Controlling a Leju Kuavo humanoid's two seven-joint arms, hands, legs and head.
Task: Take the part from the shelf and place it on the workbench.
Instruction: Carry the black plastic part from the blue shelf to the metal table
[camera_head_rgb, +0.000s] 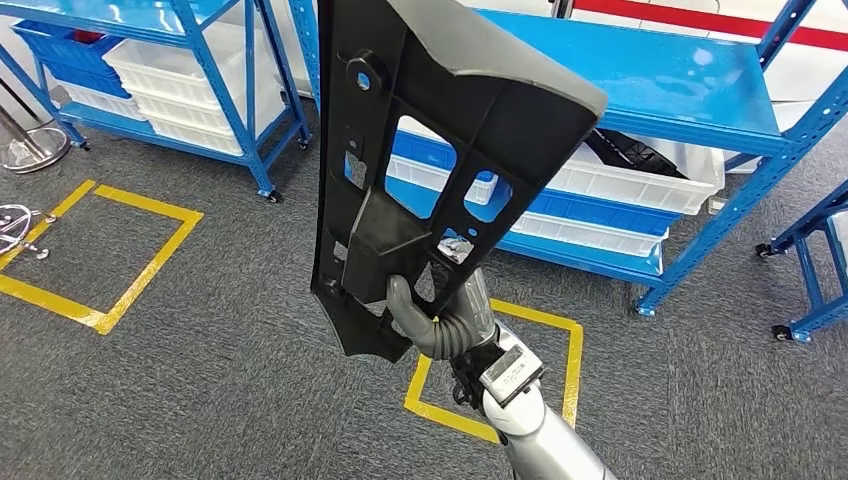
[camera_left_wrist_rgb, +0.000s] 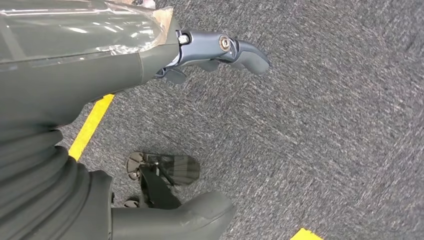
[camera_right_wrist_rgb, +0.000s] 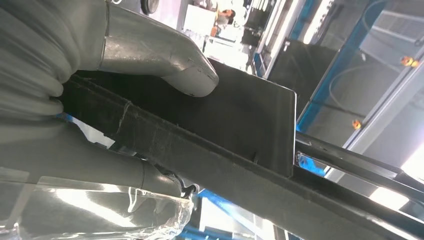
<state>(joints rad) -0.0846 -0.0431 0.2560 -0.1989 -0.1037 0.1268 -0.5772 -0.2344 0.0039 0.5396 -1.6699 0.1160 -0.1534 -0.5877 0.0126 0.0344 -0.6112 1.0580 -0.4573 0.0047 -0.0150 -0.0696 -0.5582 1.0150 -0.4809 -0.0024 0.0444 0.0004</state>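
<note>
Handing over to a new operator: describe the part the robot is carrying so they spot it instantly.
In front of the blue shelving, above the grey carpet, the right robot hand grips the black plastic part by its lower end. It is a long, flat, upright panel with cut-out openings, unlike the white bins behind.

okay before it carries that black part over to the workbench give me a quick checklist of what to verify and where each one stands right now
1. Grip on the part: ok. The right hand holds the black plastic part near its lower end, thumb pressed on its flat face.
2. Part clear of the shelf: ok. It is lifted upright in front of the blue shelf, apart from the white bins.
3. Balance: cannot tell. Most of the part stands above the grip, so it may tip.
4. Left hand free: ok. It holds nothing and hangs over the grey carpet.
5. Workbench located: cannot tell.
6. Forward view: not ok. The part blocks much of the head view.
</note>
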